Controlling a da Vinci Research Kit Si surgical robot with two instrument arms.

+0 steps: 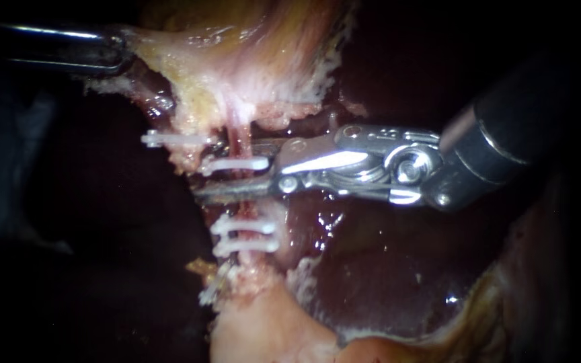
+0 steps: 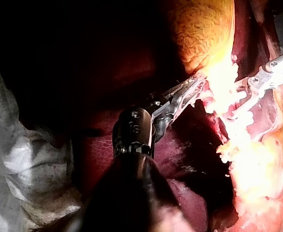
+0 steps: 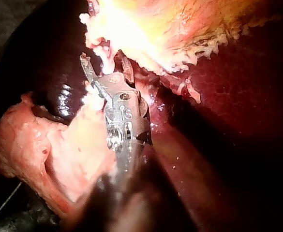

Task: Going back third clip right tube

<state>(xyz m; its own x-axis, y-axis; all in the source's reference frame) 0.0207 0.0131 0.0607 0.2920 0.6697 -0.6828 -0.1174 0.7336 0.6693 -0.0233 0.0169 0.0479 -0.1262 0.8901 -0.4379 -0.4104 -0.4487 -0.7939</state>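
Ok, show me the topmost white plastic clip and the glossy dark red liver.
Topmost white plastic clip [image 1: 175,139]: endoscope view, bar's middle.
Glossy dark red liver [image 1: 384,269]: endoscope view, wet bare surface.

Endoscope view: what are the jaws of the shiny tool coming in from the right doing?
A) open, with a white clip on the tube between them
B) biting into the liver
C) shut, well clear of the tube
A: the right instrument has its jaws apart, one above and one below a white clip on the tube.

Left instrument [image 1: 122,52], right instrument [image 1: 208,170]: two. Clips [image 1: 169,139] [image 1: 237,163] [image 1: 243,227] [image 1: 247,246]: four. Tube [image 1: 237,138]: one. Gallbladder [image 1: 237,54]: one. Liver [image 1: 384,269]: one.
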